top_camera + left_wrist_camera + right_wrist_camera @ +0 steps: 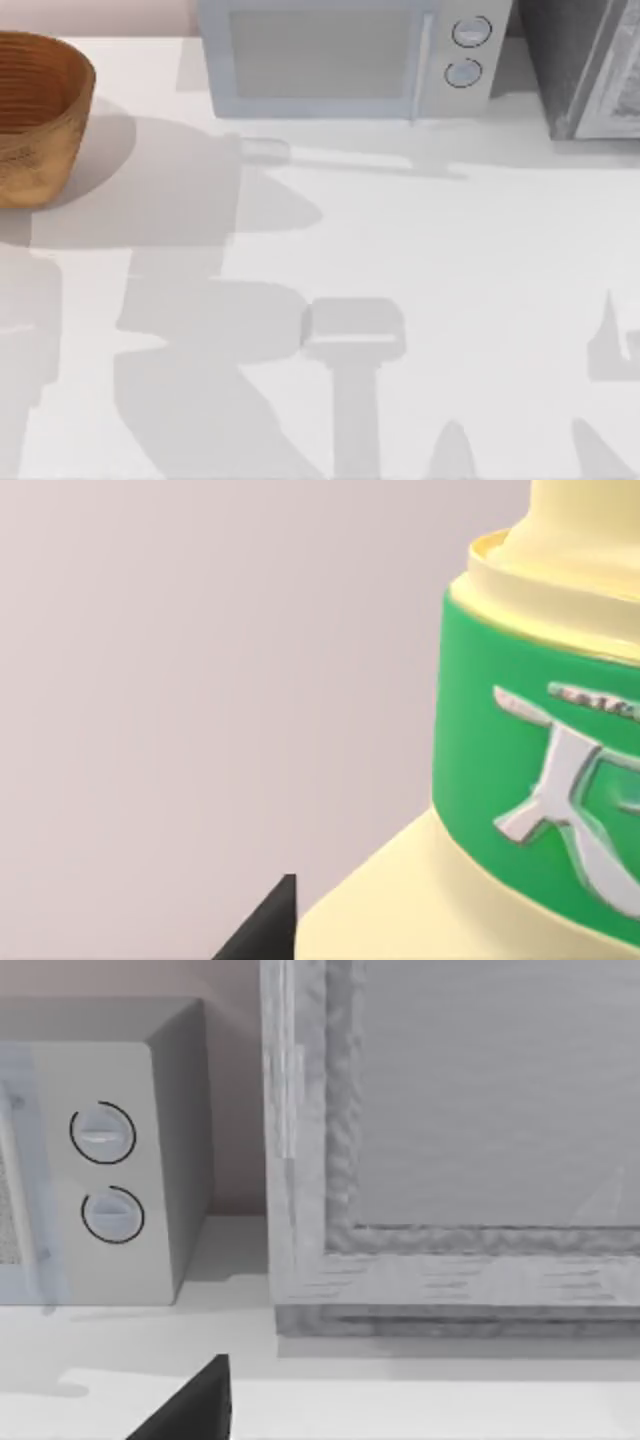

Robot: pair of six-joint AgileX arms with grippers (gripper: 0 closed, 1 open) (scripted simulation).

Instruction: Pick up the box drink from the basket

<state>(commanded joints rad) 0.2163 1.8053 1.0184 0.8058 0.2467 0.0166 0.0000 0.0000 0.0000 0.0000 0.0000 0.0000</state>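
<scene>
**Crowding the left claw: the box drink**

Pressing right up against the left claw (268, 928), the box drink (520, 780) is cream-yellow with a green band bearing silver lettering, and has a plain wall behind it. Whether that claw grips it, I cannot tell. The right claw (195, 1405) hangs low over the counter (450, 300), grip also unclear, facing the microwave (110, 1160) and a grey cabinet (450, 1160). The basket (35, 115) sits at the counter's left edge.

Basket (35, 115) left of microwave (345, 55)
</scene>
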